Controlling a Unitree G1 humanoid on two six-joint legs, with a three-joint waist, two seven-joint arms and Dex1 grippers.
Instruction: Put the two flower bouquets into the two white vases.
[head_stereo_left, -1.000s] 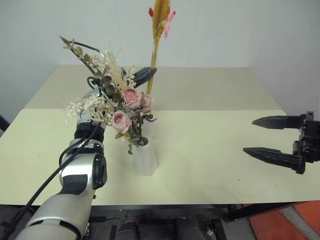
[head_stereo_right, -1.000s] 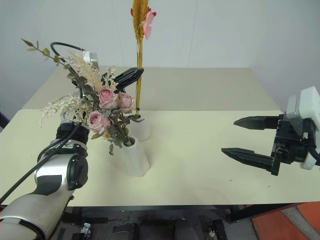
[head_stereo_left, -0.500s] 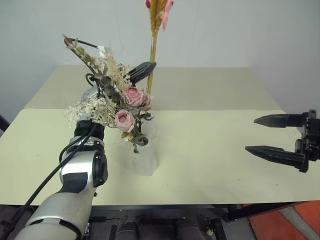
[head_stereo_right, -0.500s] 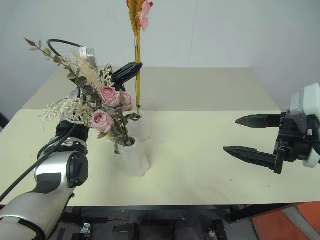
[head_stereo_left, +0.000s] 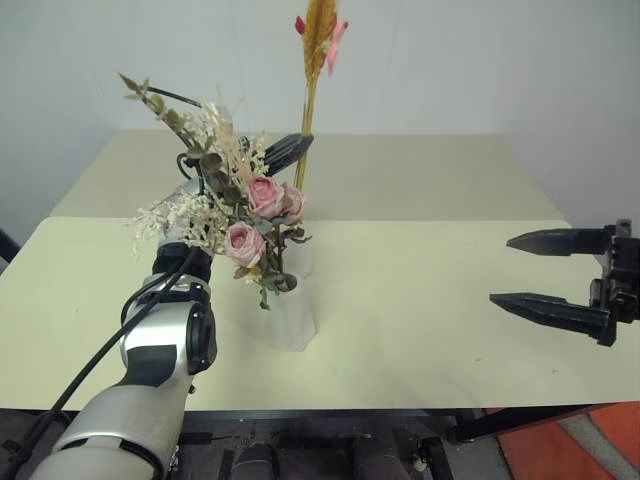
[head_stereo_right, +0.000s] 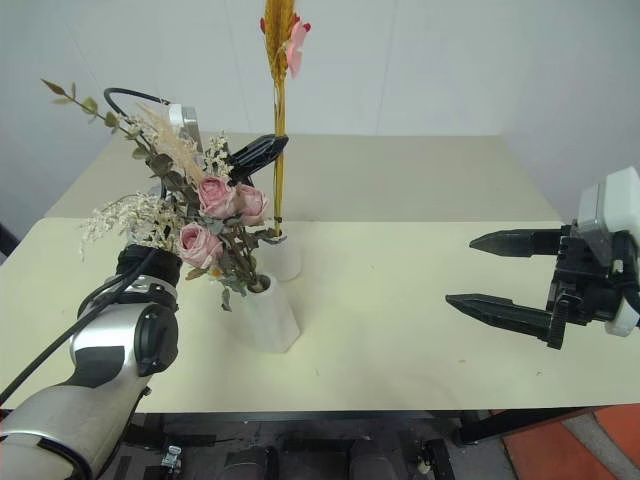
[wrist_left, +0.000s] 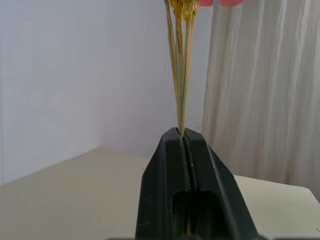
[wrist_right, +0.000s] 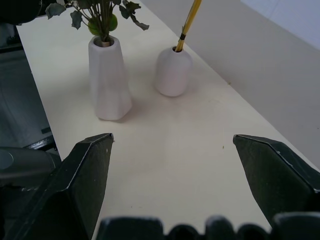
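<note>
The bushy bouquet of pink roses (head_stereo_left: 250, 210) stands in the taller faceted white vase (head_stereo_left: 290, 320) near the table's front. Just behind it is the rounded white vase (head_stereo_right: 283, 258). The slim golden wheat-like bouquet (head_stereo_right: 279, 130) stands upright, and its lower end sits in that vase's mouth (wrist_right: 173, 72). My left gripper (head_stereo_left: 292, 150) is shut on its stalks about halfway up, which the left wrist view shows between the closed fingers (wrist_left: 181, 137). My right gripper (head_stereo_left: 501, 270) hovers open and empty over the table's right side, well away from both vases.
The vases stand on a pale yellow table (head_stereo_left: 420, 300) with a second table (head_stereo_left: 420, 170) butted behind it, against a white wall. My left forearm and its black cable (head_stereo_left: 170, 330) sit close to the left of the faceted vase.
The wheat-like bouquet and my left gripper rose slightly half a second ago and are back at their earlier height. The rose bouquet swayed a little. The right gripper kept still.
</note>
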